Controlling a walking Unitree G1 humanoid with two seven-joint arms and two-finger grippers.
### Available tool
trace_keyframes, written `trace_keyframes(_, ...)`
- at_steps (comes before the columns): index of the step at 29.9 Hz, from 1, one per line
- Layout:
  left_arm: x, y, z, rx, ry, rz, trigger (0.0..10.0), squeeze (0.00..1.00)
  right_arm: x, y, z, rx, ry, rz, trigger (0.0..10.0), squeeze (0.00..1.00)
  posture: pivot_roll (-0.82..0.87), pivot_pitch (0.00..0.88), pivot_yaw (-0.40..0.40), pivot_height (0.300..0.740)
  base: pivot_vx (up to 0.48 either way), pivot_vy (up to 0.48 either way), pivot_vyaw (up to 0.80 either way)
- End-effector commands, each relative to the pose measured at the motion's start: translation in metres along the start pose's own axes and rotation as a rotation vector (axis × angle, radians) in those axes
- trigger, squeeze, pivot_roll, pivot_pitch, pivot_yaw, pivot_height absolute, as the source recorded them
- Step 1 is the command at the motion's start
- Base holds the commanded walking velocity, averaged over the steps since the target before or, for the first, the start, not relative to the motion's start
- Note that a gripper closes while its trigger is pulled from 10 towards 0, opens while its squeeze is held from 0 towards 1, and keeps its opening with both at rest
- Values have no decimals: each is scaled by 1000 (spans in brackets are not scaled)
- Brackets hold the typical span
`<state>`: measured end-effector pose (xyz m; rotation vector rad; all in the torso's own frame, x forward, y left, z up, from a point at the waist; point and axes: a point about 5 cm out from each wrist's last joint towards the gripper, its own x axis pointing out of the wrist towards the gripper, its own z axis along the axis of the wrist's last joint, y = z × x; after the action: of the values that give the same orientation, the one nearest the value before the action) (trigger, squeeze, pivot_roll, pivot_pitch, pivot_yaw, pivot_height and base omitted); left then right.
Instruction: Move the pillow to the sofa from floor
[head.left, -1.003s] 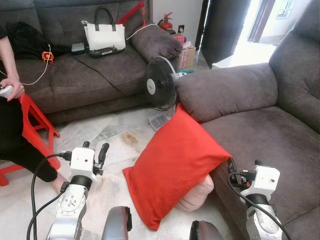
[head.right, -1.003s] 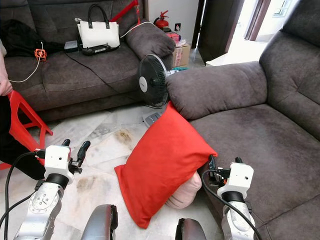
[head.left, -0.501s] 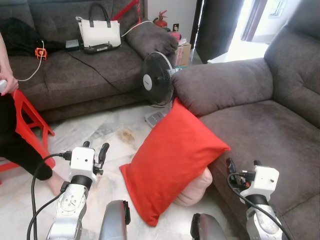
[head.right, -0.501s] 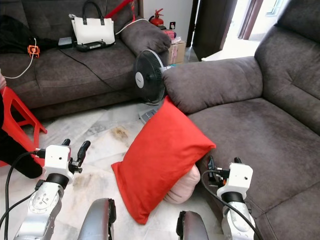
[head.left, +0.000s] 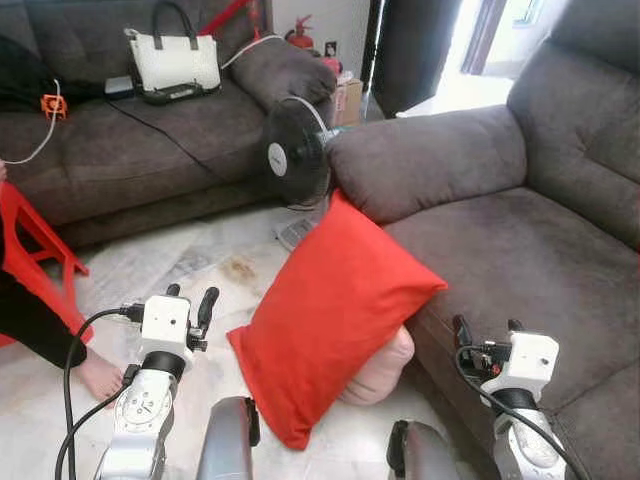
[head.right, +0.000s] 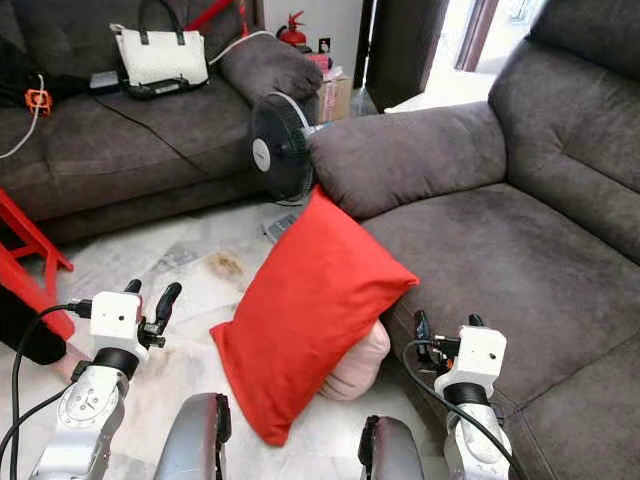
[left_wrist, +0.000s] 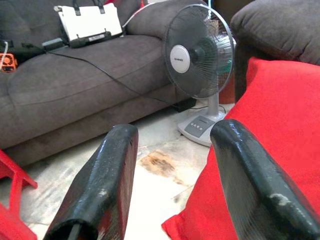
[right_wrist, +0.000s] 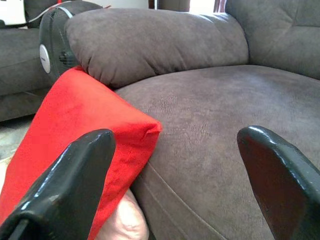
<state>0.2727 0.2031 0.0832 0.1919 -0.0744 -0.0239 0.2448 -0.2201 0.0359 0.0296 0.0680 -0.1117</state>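
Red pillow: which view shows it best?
The left eye view: the whole red pillow shows, leaning on the sofa front over a pink cushion. The right eye view matches; each wrist view catches part of it.

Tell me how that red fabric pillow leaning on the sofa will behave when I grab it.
The red fabric pillow looks plump and soft, so it will probably sag when grabbed. It leans on the grey sofa over a pink cushion, so a push may topple it. Likely light.
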Motion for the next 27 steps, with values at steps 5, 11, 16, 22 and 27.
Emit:
trace_keyframes(5,0,0,-1,-9,12,0,10000,0,1,0,1,-2,-3,2,10000,0,114,0,-49,530,198,0,0)
trace_keyframes(11,0,1,-1,-8,13,-1,10000,0,1,0,2,-18,-6,5,10000,0,114,0,-48,530,261,0,0)
trace_keyframes(16,1,0,0,-7,10,-5,10000,0,1,1,3,-37,-13,25,10000,0,111,0,-48,530,265,0,599)
trace_keyframes(22,1,0,-1,-6,12,-5,10000,0,1,2,2,-27,-4,24,10000,0,114,0,-50,530,266,0,113)
trace_keyframes(27,0,0,-1,-5,13,-5,10000,0,1,1,2,-32,-5,22,10000,0,114,0,-49,530,268,0,0)
